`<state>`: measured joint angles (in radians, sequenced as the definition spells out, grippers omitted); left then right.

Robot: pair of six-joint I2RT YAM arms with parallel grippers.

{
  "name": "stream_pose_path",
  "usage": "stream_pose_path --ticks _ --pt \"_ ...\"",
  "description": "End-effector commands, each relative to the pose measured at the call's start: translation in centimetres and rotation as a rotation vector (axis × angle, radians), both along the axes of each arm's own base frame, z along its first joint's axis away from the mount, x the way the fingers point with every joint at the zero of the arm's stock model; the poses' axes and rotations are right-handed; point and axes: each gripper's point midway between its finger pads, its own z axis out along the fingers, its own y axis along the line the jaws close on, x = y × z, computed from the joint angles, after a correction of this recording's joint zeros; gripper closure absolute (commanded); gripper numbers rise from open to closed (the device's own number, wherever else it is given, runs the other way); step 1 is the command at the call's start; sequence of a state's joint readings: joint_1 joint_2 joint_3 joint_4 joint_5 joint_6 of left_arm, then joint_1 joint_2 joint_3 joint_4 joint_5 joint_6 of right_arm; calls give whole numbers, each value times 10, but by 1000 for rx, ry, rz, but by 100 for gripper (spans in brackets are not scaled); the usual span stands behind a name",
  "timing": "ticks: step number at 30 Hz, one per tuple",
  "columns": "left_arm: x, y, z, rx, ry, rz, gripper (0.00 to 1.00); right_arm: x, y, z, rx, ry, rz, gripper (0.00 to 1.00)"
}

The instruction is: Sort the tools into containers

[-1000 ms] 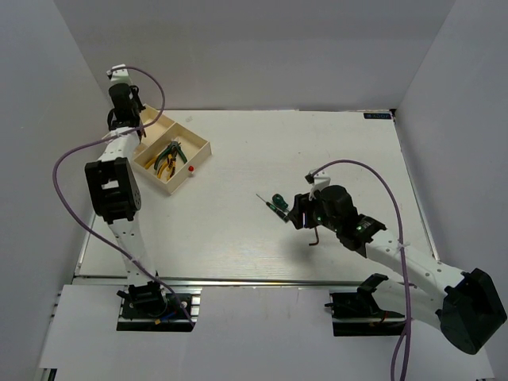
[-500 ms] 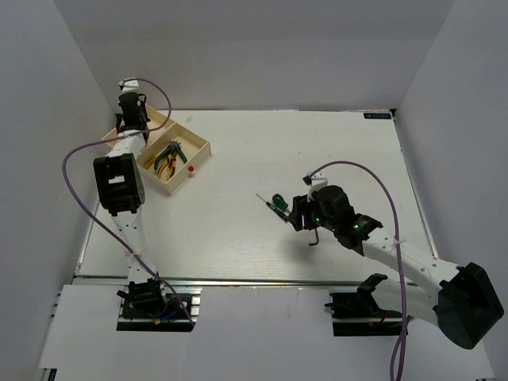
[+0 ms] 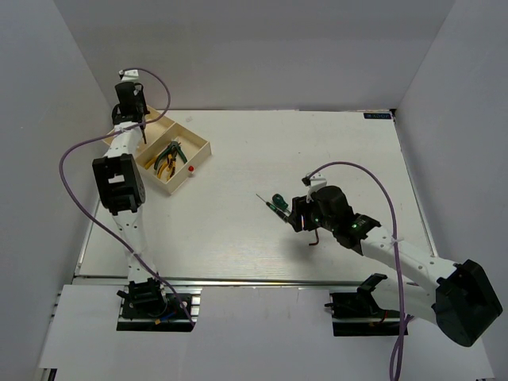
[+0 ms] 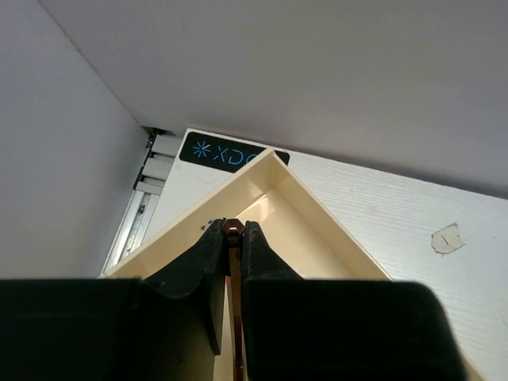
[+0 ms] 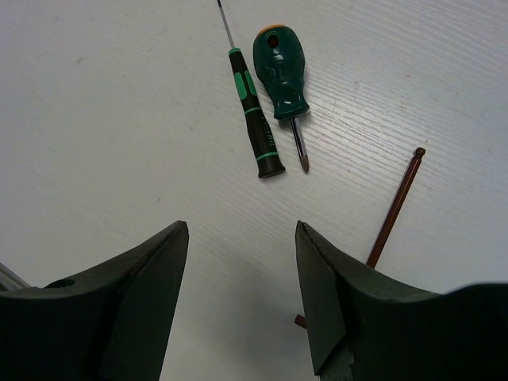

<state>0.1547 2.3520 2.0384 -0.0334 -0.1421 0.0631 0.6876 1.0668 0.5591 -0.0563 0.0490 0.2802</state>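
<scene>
Remotely steered, my left gripper (image 4: 231, 232) clamps a hex key (image 4: 234, 266) over the tray (image 4: 275, 170); my right gripper (image 5: 242, 242) hangs spread near the thin screwdriver (image 5: 255, 123).

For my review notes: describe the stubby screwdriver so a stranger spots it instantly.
On the table, three tools lie ahead of the open jaws of the right arm. The stubby screwdriver sits between a thin screwdriver and a brown hex key; it alone has a fat dark-green handle.
</scene>
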Motion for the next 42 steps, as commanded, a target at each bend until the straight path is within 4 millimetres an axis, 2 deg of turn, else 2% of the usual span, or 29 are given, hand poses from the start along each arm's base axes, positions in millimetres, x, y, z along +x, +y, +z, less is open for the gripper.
stream_pose_path --ticks 1,6,9,12,15,16,17,19,20,23,26,27,28,29,30,31,32,33,34,35,36,37,38,39,40,41,42 --pt "4 -9 -7 -10 30 -44 100 3 4 2 19 -12 0 38" --pt "5 -16 -35 -48 81 -73 100 2 4 -3 11 0 2 38" --pt "4 -19 -47 -77 102 -73 97 2 4 -3 17 1 1 38" --pt "3 -12 -52 -91 112 -54 89 4 3 -3 13 -5 -5 38" --pt "0 -9 -56 -92 130 -31 73 4 3 -3 13 -4 -8 37" --pt "-1 -3 -57 -91 130 -19 68 4 3 -2 15 -4 -8 37" --pt "-2 -3 -58 -119 126 -3 57 3 3 -3 13 0 -8 37" --pt "-3 -2 -58 -117 129 3 45 3 2 -3 12 -3 -15 37" --pt "-2 -2 -57 -116 124 8 33 4 -1 -3 3 -3 -25 37" --pt "-3 -1 -44 -122 98 17 22 7 -7 2 -7 -25 -60 37" --pt "-3 -9 -18 -156 52 -12 15 11 -16 7 -13 -42 -121 37" --pt "-5 -12 2 -168 23 -18 13 10 -21 7 -18 -34 -142 37" --pt "-6 -21 11 -173 13 -30 11 12 -22 9 -20 -38 -158 38" --pt "-8 -22 21 -178 -2 -28 8 14 -29 9 -26 -34 -209 38" --pt "-13 -30 25 -185 1 -42 2 11 -35 5 -48 -13 -231 38" --pt "-20 -34 51 -204 -37 -48 2 13 -40 6 -62 -15 -267 39" --pt "-25 -42 58 -240 -44 -77 2 12 -44 5 -68 -2 -290 39" --pt "-34 -46 53 -300 -37 -55 2 6 -51 -4 -100 36 -309 39" --pt "-46 -61 81 -328 -76 -93 2 6 -53 -2 -105 44 -328 38" --pt "-54 -72 87 -353 -84 -118 2 5 -57 -4 -116 54 -351 39" --pt "-63 -75 97 -379 -113 -118 2 3 -60 -7 -111 74 -376 39" --pt "-78 -90 76 -402 -64 -133 2 -1 -65 -11 -126 92 -391 39" --pt "-92 -107 99 -408 -95 -173 2 -4 -69 -18 -141 105 -405 38" --pt "-102 -119 97 -430 -71 -192 2 -6 -72 -23 -143 123 -419 39" --pt "-114 -129 84 -444 -32 -210 2 -9 -75 -28 -155 138 -424 39" --pt "-127 -148 99 -445 -41 -254 2 -12 -77 -35 -167 160 -429 39" --pt "-137 -160 98 -454 -26 -284 2 -14 -77 -39 -168 172 -431 39"
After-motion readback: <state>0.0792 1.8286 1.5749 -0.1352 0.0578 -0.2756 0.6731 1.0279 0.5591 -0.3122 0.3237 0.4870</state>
